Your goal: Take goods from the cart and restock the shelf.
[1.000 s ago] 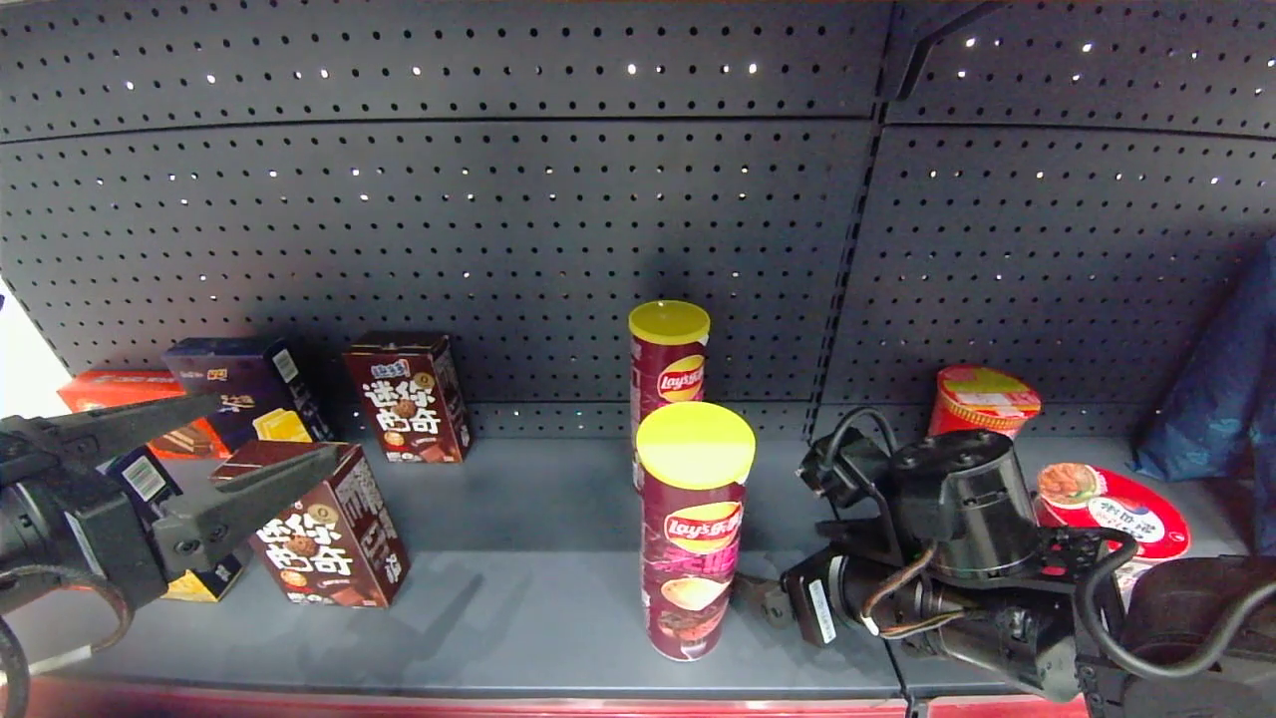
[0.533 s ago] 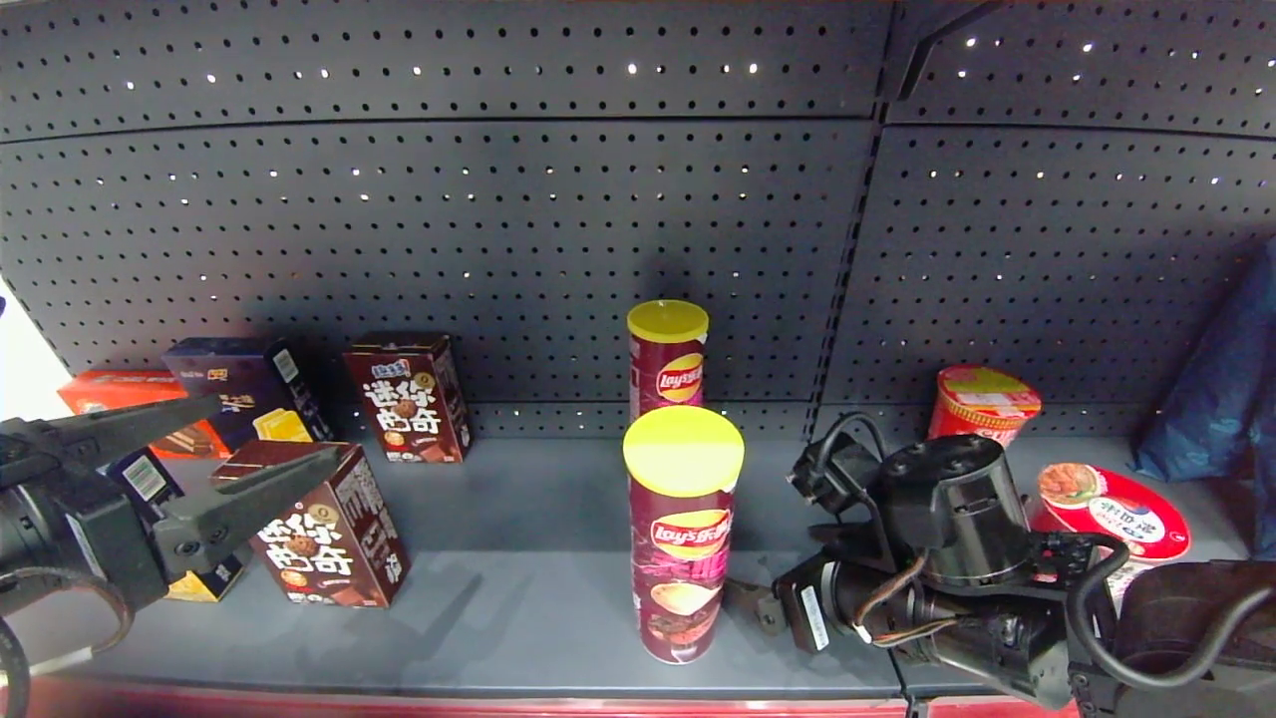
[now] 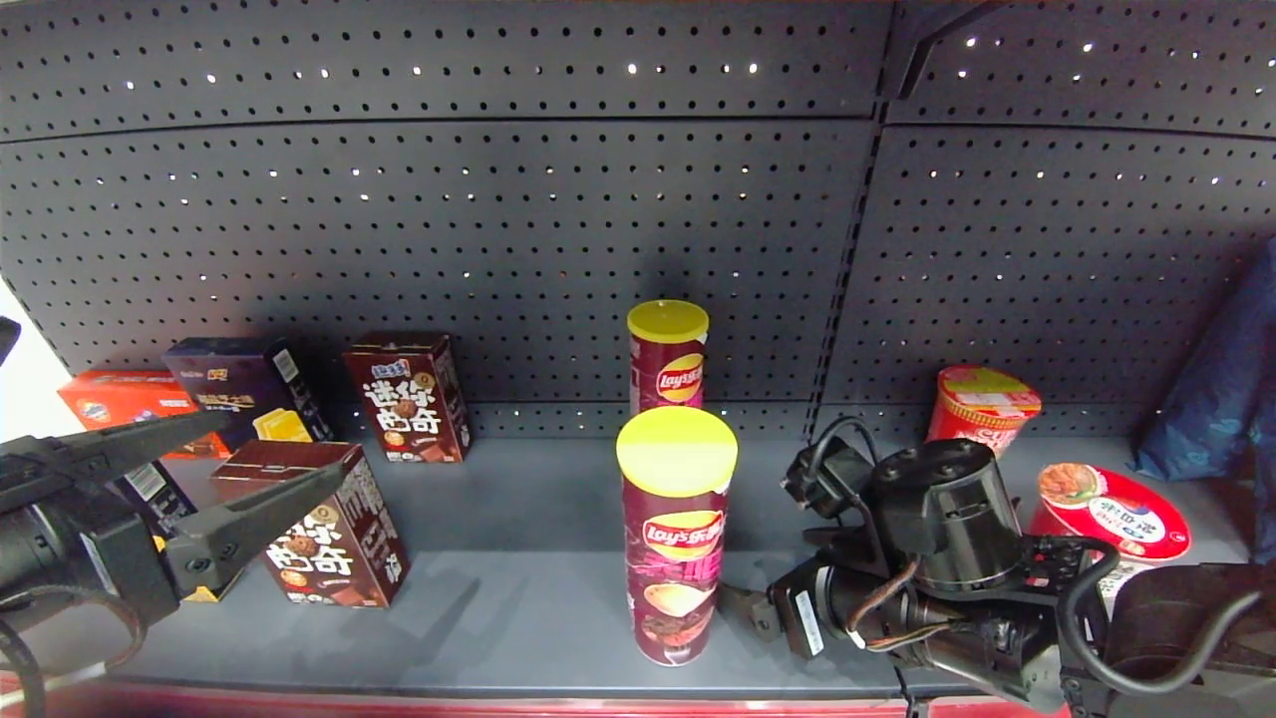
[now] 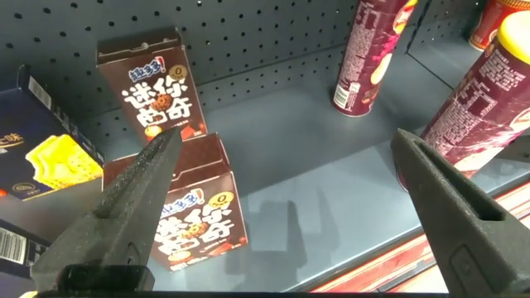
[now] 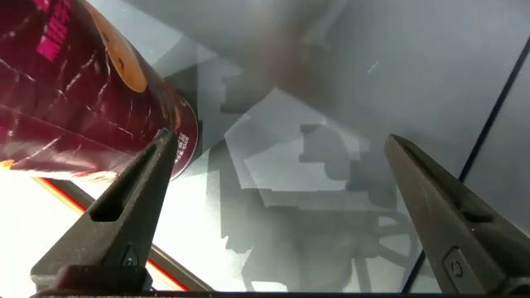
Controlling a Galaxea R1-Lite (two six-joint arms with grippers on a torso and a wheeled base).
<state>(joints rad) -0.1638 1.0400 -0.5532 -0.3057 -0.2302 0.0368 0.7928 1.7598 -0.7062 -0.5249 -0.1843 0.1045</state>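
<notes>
A maroon chip can with a yellow lid stands upright near the front of the grey shelf. A second, matching can stands behind it by the pegboard. My right gripper sits low at the front can's right side, open. In the right wrist view, one finger lies against the base of that can, which stays outside the jaws of the right gripper. My left gripper hangs open at the left above a brown chocolate box, holding nothing. The left wrist view shows the left gripper over the box.
Another brown box, a navy box and an orange box stand at the back left. A red noodle cup, a noodle bowl and a blue bag fill the right. The shelf's red front lip is close.
The front chip can has slid a little to the left, with my right gripper following beside its base. My left gripper has dropped slightly.
</notes>
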